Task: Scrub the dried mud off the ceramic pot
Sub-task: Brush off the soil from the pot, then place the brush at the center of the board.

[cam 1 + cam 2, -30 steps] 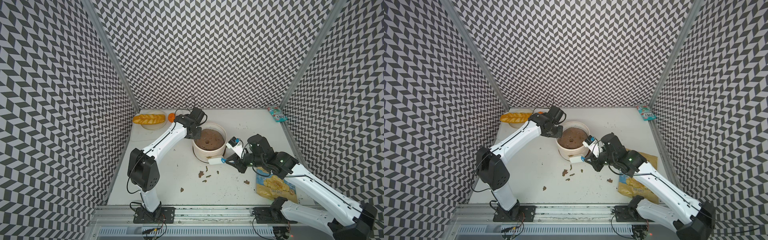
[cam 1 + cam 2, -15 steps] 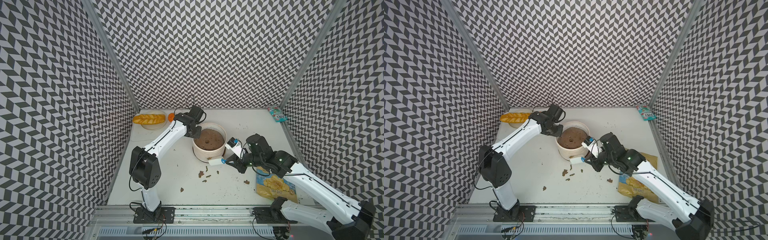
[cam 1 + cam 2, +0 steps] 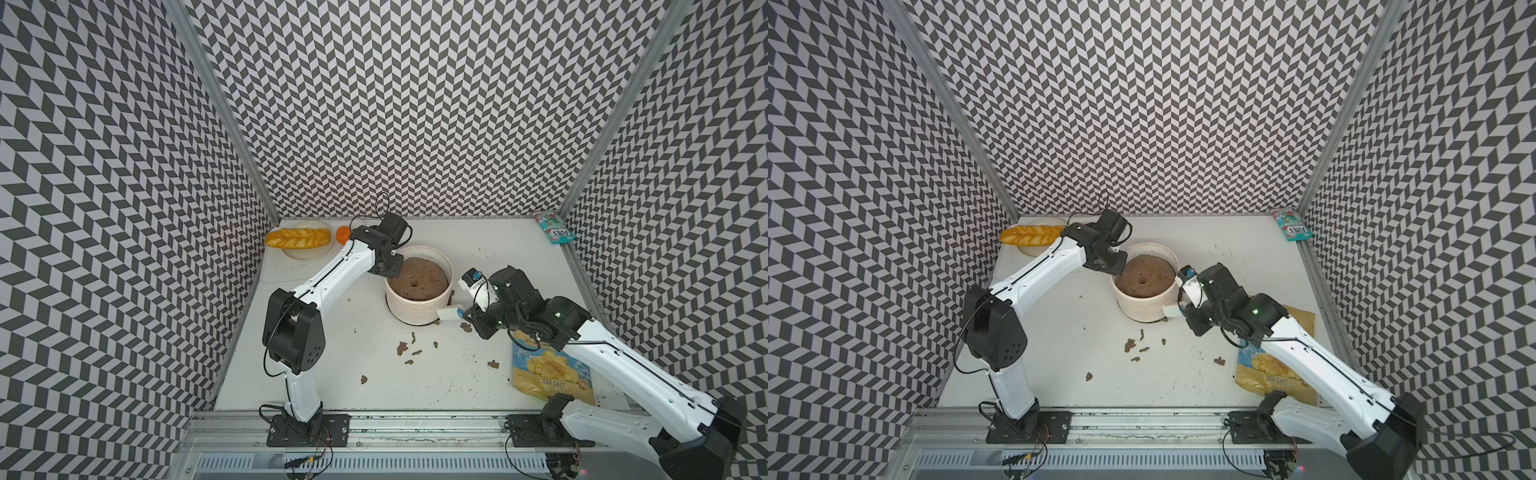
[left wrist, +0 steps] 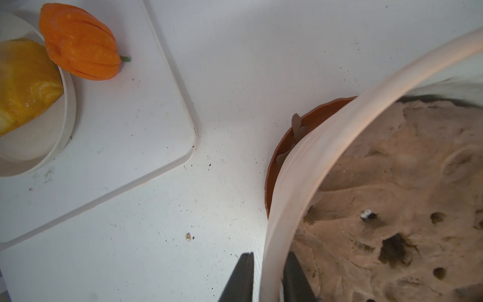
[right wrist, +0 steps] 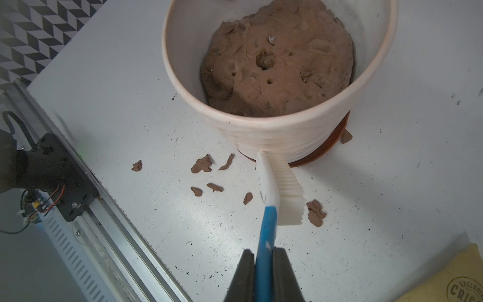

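Gripping a brush (image 5: pixel 269 188) by its blue handle, the R tool (image 5: pixel 264 252) is clamped tight. White bristles face the ceramic pot (image 5: pixel 282 136), and the brush tip touches its ribbed wall low down, just above the brown saucer (image 5: pixel 329 146). Pot stands upright mid-table (image 3: pixel 353 374), toward the back, w/ a brown lump (image 5: pixel 277 60) inside. L tool (image 4: pixel 269 255) straddles the pot rim at its back-left: one finger outside, one inside, jaws apart. The outer finger sits a sliver off the wall, so no pinch. Dried mud (image 5: pixel 201 166) lies as loose flakes on the table in front of the pot. One more flake is beside the bristles, another touches the saucer.

Writing: yellow chip bag (image 3: pixel 548 376) under the R arm reads "SEA SALT". R wrist view shows a round stamp on it, "CRIS…", cut off at the frame edge. Teal packet (image 3: pixel 557 232) in the back-right corner: lettering too small to read. Bread loaf (image 3: pixel 298 238) on a plate (image 3: pixel 307 252) back-left, orange pepper (image 4: pixel 81 47) just beside.
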You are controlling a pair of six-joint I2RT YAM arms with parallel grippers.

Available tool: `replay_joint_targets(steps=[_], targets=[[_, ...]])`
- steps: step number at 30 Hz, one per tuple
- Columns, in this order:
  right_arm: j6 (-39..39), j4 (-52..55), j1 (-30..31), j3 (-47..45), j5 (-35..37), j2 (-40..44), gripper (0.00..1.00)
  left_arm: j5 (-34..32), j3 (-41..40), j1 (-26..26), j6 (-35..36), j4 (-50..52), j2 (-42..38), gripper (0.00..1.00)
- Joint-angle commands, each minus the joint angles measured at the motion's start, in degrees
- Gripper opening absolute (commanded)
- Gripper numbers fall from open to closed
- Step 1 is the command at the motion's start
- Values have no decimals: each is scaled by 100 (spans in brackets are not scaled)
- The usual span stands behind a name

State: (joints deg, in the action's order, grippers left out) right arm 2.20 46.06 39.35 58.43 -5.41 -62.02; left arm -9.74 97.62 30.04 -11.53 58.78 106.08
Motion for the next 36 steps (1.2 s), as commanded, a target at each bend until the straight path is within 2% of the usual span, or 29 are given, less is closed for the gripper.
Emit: replay_joint_targets(steps=[1, 8, 13, 17, 20, 24, 26, 27, 32, 36], targets=[[143, -134, 11, 209, 228, 265, 0, -4, 221, -49, 94, -7, 2, 28], [319, -173, -1, 255, 949, 412, 0, 9, 328, -51, 103, -1, 0, 36], [956, -810, -156, -155, 2234, 701, 0, -83, 531, -55, 58, 16, -129, 55], [1420, -2061, -226, -814, 2222, 993, 0, -39, 697, -131, -29, -211, -320, 66], [1662, -3082, -314, -1559, 2131, 977, 0, -134, 477, -287, -113, -722, -608, 77], [1842, -4415, -380, -2295, 2105, 628, 0, -66, -556, -640, -321, -1950, -1345, 84], [1885, -4929, -389, -2505, 2187, 410, 0, -137, -1323, -831, -481, -2722, -1829, 86], [1863, -5272, -423, -2684, 2218, 200, 0, -98, -2061, -982, -567, -3223, -2161, 88], [1944, -5546, -707, -2745, 1964, -735, 0, -300, -3933, -1343, -667, -4841, -3161, 92], [1903, -5850, -781, -2957, 2047, -1076, 2, -604, -5051, -1420, -581, -5739, -3494, 97]])
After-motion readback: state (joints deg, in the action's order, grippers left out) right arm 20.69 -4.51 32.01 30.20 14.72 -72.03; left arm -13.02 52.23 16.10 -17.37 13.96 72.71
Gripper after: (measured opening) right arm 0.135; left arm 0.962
